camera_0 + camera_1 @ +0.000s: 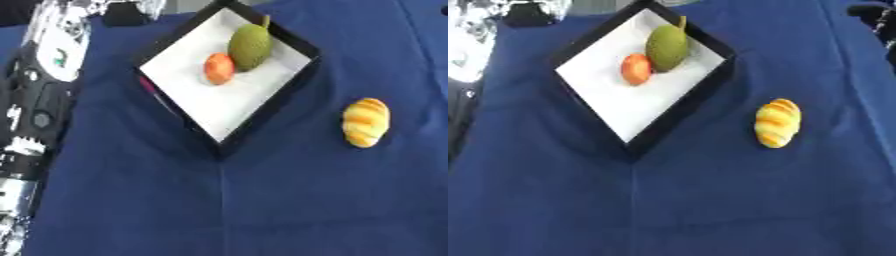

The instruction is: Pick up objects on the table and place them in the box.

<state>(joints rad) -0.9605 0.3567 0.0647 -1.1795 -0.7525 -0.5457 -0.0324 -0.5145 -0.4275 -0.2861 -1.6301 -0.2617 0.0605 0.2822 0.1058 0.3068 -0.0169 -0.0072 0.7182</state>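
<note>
Across the whole frame runs the dark blue cloth-covered table (pixel 262 210), creased down its middle. At eleven o'clock from the table's centre sits the black-walled box with a white floor (pixel 254 125), turned corner-on like a diamond. Two things are already inside, toward its twelve o'clock corner: a large olive-green, rough-skinned fruit with a stem (pixel 250 46), upright-ish, and touching it at its seven o'clock side a small orange-red round fruit (pixel 219 68).

Still out on the cloth is the yellow and orange striped bread roll (pixel 366 122), at about four o'clock from the box's middle and well apart from its right wall. Its long axis runs close to twelve-to-six, tipped a touch toward one o'clock.

Now the arms. The robot's left arm (pixel 39 100), black with silver and white patches, runs down the nine o'clock edge; its hand shows at the top left, but I cannot tell how those fingers stand. At the one o'clock corner of the right eye view, a dark shape (pixel 874 15) peeks in, probably part of the right arm; no hand is visible there.

By my reckoning, the roll lies on the right arm's side, so that hand looks better placed, coming across the roll's short width, then carrying toward ten o'clock.
</note>
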